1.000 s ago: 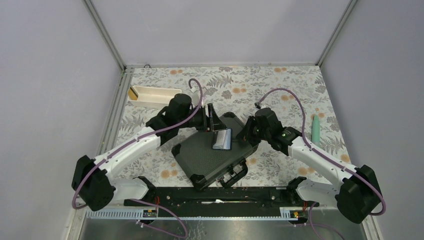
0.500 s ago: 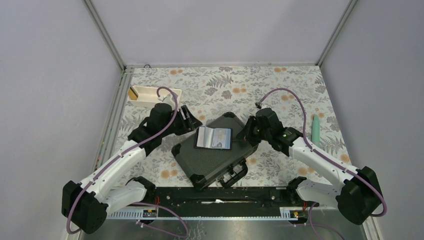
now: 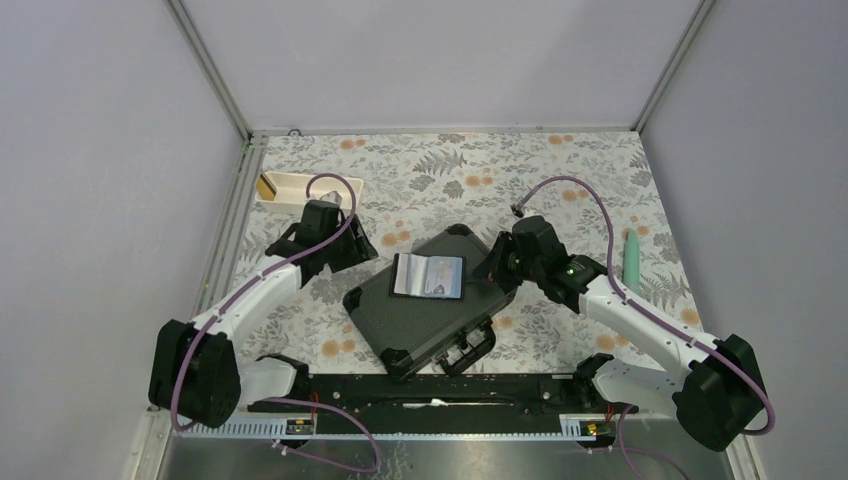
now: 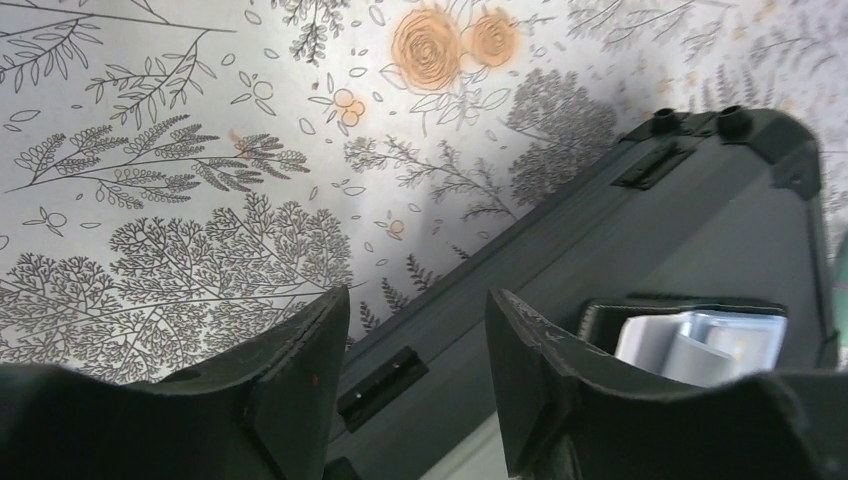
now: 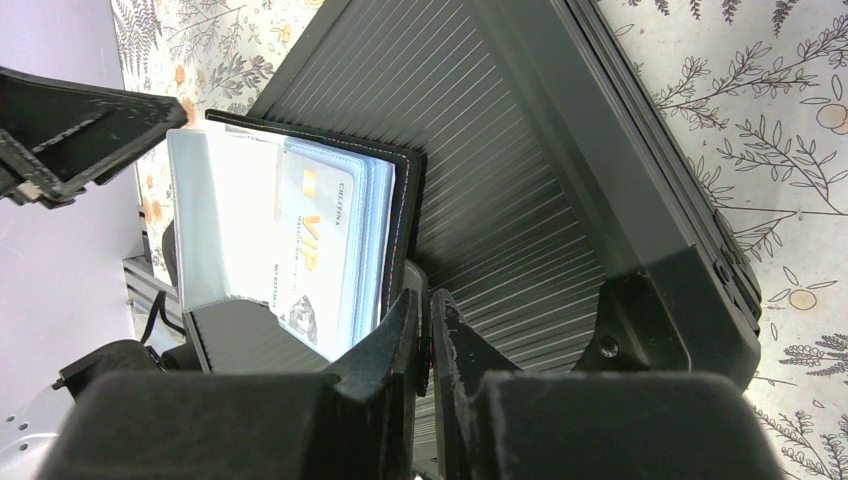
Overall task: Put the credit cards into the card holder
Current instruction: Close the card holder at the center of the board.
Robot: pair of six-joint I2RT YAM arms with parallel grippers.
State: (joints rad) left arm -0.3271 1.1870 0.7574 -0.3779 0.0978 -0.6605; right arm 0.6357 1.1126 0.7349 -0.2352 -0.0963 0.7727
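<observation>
The card holder point(image 3: 428, 276) lies open on top of the black hard case point(image 3: 410, 320), its grey-blue pockets facing up. In the right wrist view a pale credit card point(image 5: 322, 235) with "VIP" print sits in a clear pocket of the holder point(image 5: 230, 220). My right gripper point(image 3: 488, 272) is shut on the holder's right edge point(image 5: 428, 310). My left gripper point(image 3: 362, 250) is open and empty, beside the case's left edge and apart from the holder. In the left wrist view its fingers point(image 4: 300, 370) frame the case's side, with the holder point(image 4: 700, 335) at the right.
A long white tray point(image 3: 310, 192) stands at the back left with a yellowish thing point(image 3: 267, 186) at its left end. A pale green stick point(image 3: 633, 257) lies at the right. The case point(image 5: 560, 180) has latches and a handle point(image 3: 470, 352) at its near side.
My left gripper has let go of the holder's flap and drawn back left towards the tray. The holder, half raised a second ago, now lies open flat. The right arm has not moved.
</observation>
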